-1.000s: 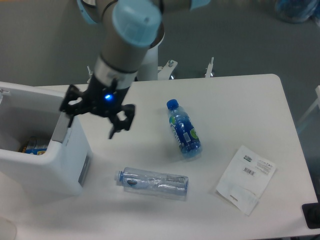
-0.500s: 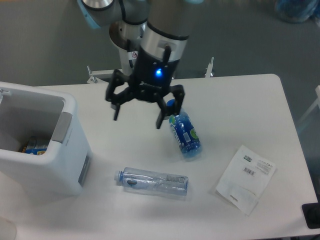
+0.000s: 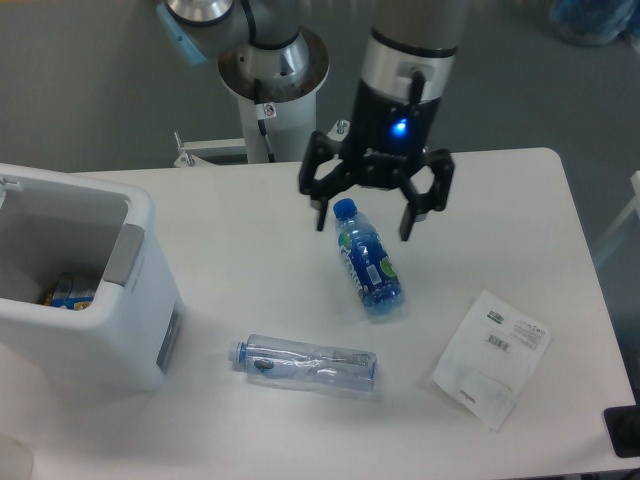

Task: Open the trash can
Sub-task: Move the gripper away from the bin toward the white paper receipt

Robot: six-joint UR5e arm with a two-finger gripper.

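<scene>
1. From my seat at the remote station I see the gripper (image 3: 364, 222) hanging over the far middle of the table (image 3: 250, 215), its two dark fingers (image 3: 318, 195) spread wide apart and pointing down, with nothing between them. A blue light glows on the wrist above them.

2. Just beneath the gripper and slightly toward me lies a blue bottle (image 3: 368, 261) on its side; its blue cap sits in the gap between the fingers as the camera sees it (I cannot tell whether any finger touches it, though it looks like the gripper is above it).

3. The trash can (image 3: 95, 320) stands well to the camera-left of the gripper and nearer to me, at the table's left edge. Its top is open: I look straight down into the white box and see some coloured items at the bottom.

4. A grey latch tab (image 3: 121, 253) sits on the can's rim on the side facing the gripper, and a grey panel (image 3: 168, 338) shows lower on that same wall.

5. Nearer to me than the gripper, and a little to the camera-left of it, a clear plastic bottle (image 3: 308, 364) lies flat on the table, cap end toward the trash can, apart from the can's wall.

6. To the camera-right of the gripper and closer to me lies a white paper packet (image 3: 492, 357) with printed labels, flat on the tabletop and apart from the blue bottle.

7. Behind the gripper, past the table's far edge, stands the arm's round base (image 3: 272, 75).
</scene>
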